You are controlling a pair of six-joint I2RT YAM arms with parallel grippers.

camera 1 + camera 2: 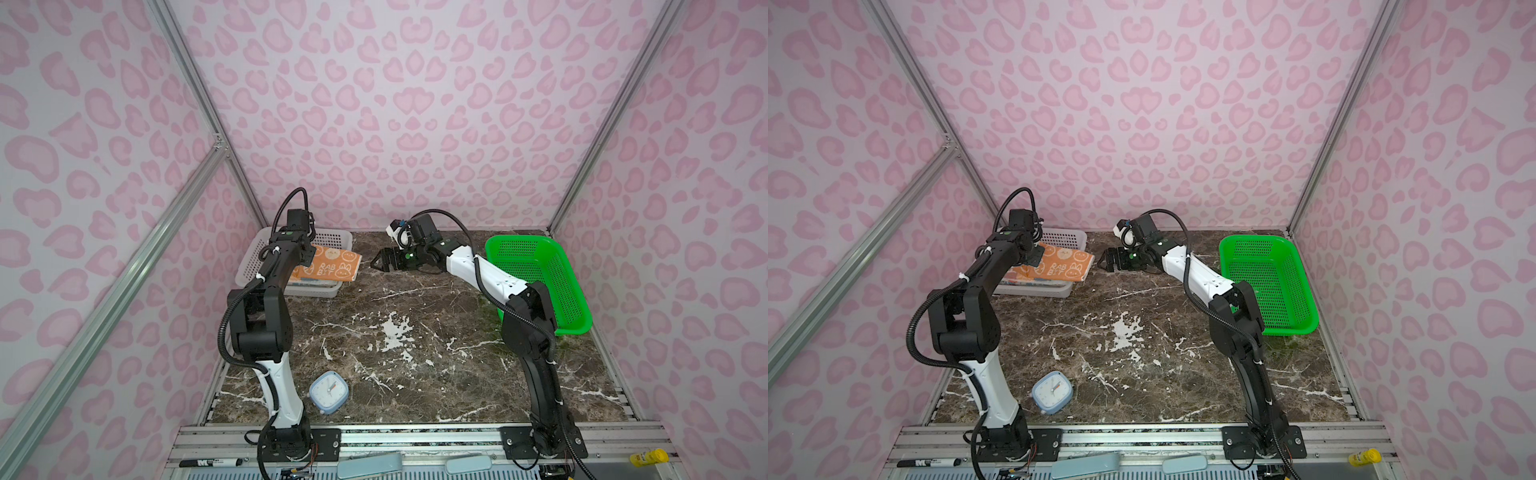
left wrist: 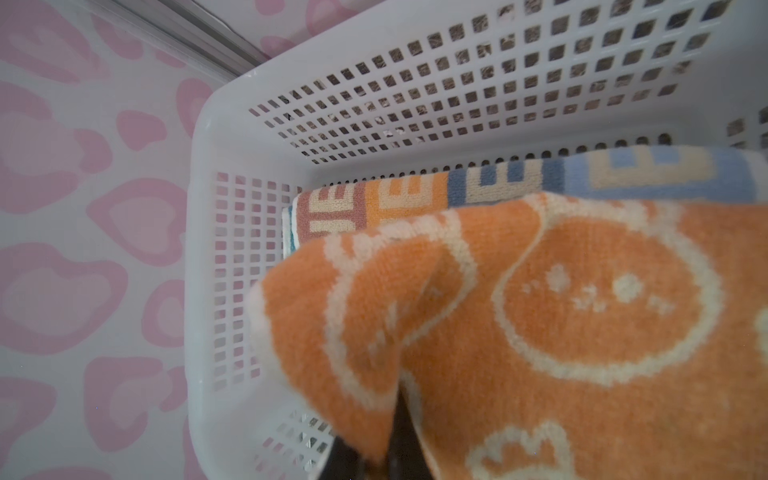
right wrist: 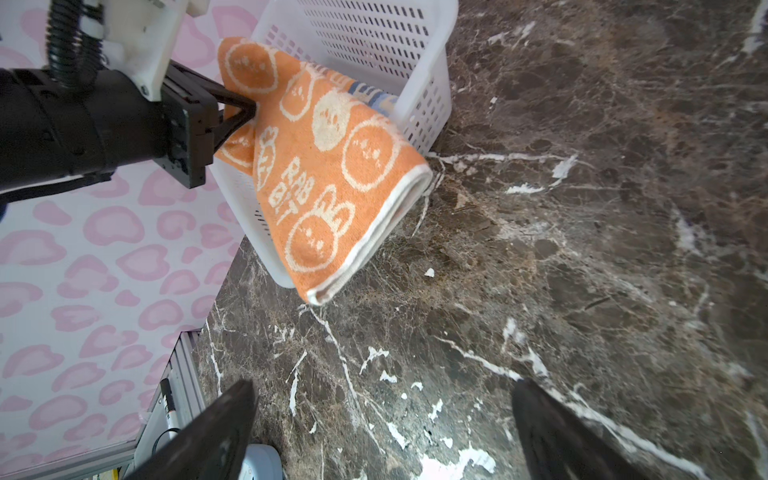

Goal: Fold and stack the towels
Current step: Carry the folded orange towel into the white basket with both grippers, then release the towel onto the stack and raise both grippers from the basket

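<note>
Under orange towel [image 2: 540,332], block-print towel [image 2: 415,193] mostly unseen

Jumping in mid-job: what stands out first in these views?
The orange towel, folded, hangs pinched in the shut left end effector, draped over the white basket rim at back left. The bright green basket sits at the right edge, with the open right end effector hovering at back centre.

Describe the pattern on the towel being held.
Orange towel, cream bunny faces; best in right wrist view.
</note>
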